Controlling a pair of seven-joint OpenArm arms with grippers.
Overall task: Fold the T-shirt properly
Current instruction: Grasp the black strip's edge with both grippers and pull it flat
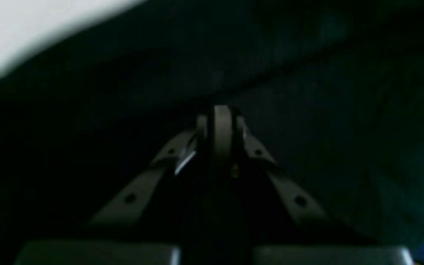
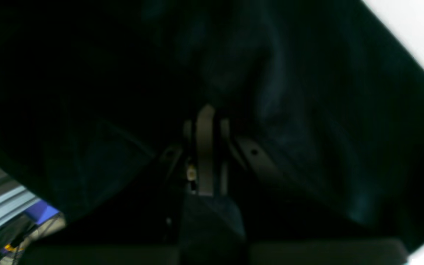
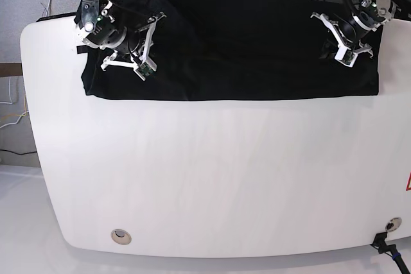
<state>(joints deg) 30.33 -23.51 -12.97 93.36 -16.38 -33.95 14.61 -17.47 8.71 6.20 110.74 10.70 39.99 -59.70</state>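
Left wrist view: we see the left gripper (image 1: 221,117) clenched, jaws together, pressed into the black T-shirt (image 1: 326,110); whether cloth is pinched we cannot tell.

Right wrist view: the right gripper (image 2: 206,117) is likewise clenched against the T-shirt (image 2: 289,92).

Base view: the T-shirt (image 3: 244,43) lies as a wide band along the far edge of the white counter (image 3: 212,178), one gripper near each end.

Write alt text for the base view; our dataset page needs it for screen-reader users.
A black T-shirt lies spread along the far edge of a white table. Two robot arms reach down onto it, the right gripper and left gripper near opposite ends, fingers shut.
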